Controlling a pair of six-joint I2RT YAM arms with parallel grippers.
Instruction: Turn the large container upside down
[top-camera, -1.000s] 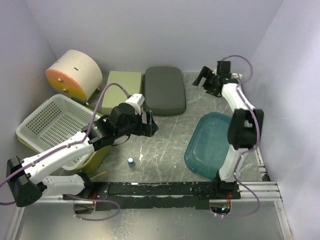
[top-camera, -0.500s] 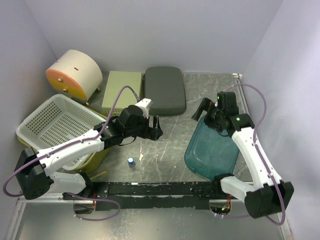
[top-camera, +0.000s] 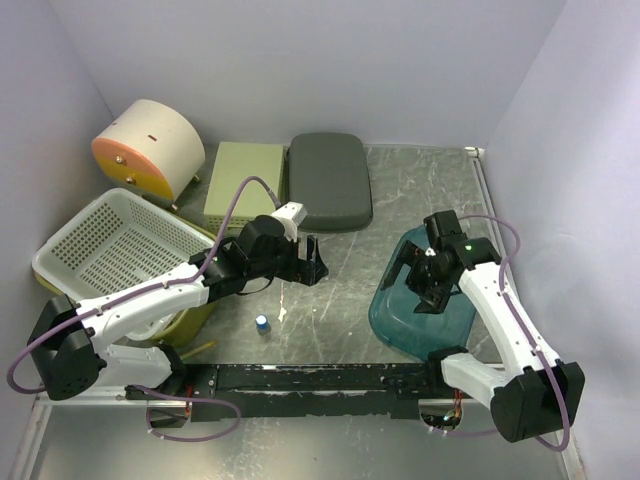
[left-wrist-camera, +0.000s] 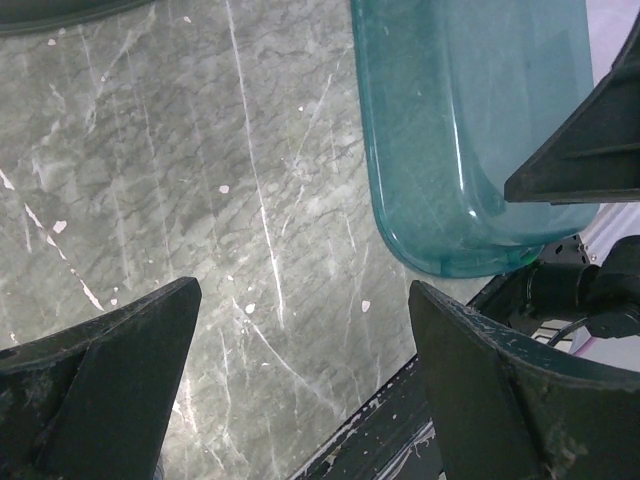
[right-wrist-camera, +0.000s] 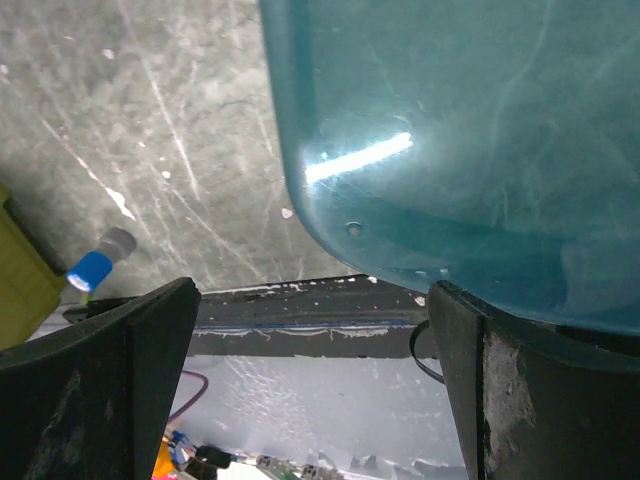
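right claw (top-camera: 422, 292) wide above the large container (top-camera: 397, 316); left claw (top-camera: 313, 262) also wide, holding nothing

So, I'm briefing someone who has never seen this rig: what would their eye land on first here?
Most likely the translucent teal container at the near right, with the right gripper hanging open just above it. Next, the left gripper, also open, over the bare marbled tabletop in the middle, and the cream drum with an orange face in the far left corner.
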